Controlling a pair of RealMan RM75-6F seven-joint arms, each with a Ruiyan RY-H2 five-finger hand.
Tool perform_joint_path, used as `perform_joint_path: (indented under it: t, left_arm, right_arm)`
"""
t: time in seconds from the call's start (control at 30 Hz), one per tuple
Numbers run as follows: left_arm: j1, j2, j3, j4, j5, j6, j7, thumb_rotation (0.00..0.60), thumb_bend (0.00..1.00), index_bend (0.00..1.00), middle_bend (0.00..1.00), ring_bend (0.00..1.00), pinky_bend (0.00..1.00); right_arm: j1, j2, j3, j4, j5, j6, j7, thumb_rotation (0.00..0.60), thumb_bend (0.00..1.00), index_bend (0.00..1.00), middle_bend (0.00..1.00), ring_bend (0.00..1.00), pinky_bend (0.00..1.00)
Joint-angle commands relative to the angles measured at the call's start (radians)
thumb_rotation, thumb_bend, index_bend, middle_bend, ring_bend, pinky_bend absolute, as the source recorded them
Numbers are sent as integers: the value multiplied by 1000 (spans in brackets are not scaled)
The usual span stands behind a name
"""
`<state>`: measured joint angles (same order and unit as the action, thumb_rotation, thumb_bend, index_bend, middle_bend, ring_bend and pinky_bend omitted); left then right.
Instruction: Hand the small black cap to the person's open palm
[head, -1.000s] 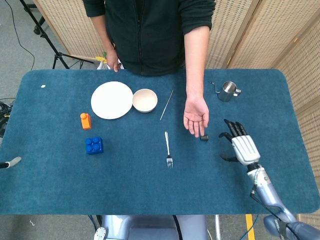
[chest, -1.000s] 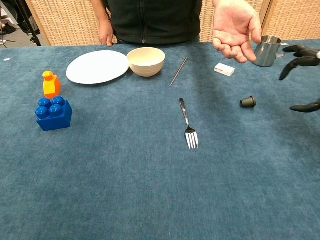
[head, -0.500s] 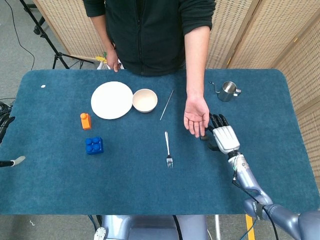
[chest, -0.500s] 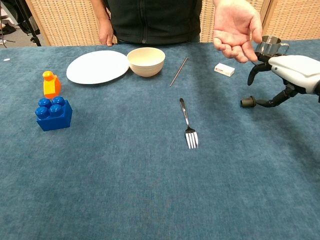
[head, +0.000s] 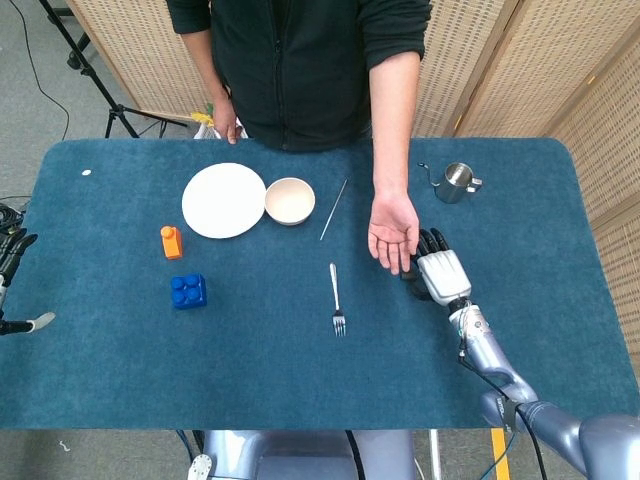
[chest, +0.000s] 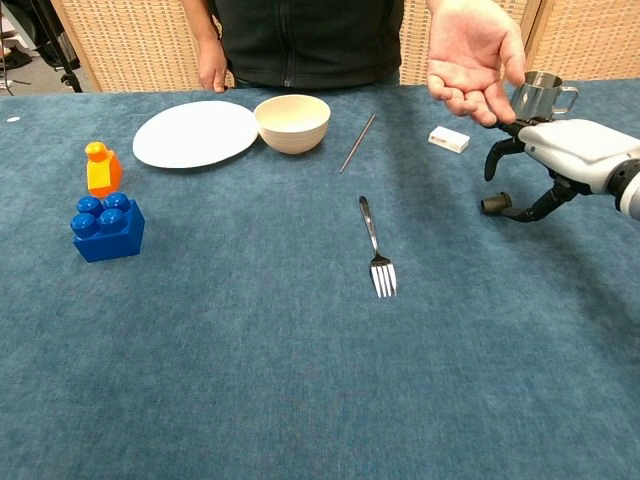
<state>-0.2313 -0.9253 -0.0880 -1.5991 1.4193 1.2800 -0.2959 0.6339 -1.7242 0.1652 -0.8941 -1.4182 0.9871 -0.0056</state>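
Chest view is showing the right robot hand (chest: 560, 160) arching over the small black cap (chest: 492, 205), fingers spread, holding nothing. Closing carelessly risks knocking the cap away or brushing the person's open palm (chest: 468, 45) hovering just above.

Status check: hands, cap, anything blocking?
Right hand arched over the cap, fingers apart, no grip visible. Left hand open at the table's edge. Cap on the table. Palm open above; nothing blocking.

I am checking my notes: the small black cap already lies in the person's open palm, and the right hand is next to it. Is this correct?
Not quite. The small black cap lies on the blue table, below the person's open palm, as the chest view shows. The right hand is indeed next to the cap, fingers arched over it.
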Motion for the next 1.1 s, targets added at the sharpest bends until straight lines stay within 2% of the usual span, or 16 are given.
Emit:
perform_joint_path:
  t: [0.03, 0.6, 0.97, 1.1]
  left_arm:
    - [-1, -1, 0, 0, -3, -2, 3, 600, 0, 0, 0, 0, 0]
    - [-7, -1, -4, 4, -16, -17, -1, 600, 0, 0, 0, 0, 0]
    - [-9, -1, -4, 9, -17, -21, -8, 600, 0, 0, 0, 0, 0]
    - [-10, 0, -2, 8, -13, -24, -8, 600, 0, 0, 0, 0, 0]
  right_arm:
    - [7, -10, -3, 16, 4, -6, -11, 600, 340, 359, 0, 0, 2]
    - [35, -58, -7, 91, 28, -37, -32, 600, 363, 397, 0, 0, 1]
    - [40, -76, -9, 133, 40, -44, -40, 600, 363, 480, 0, 0, 2]
    - [39, -79, -13, 139, 37, -39, -35, 600, 394, 527, 1, 0, 2]
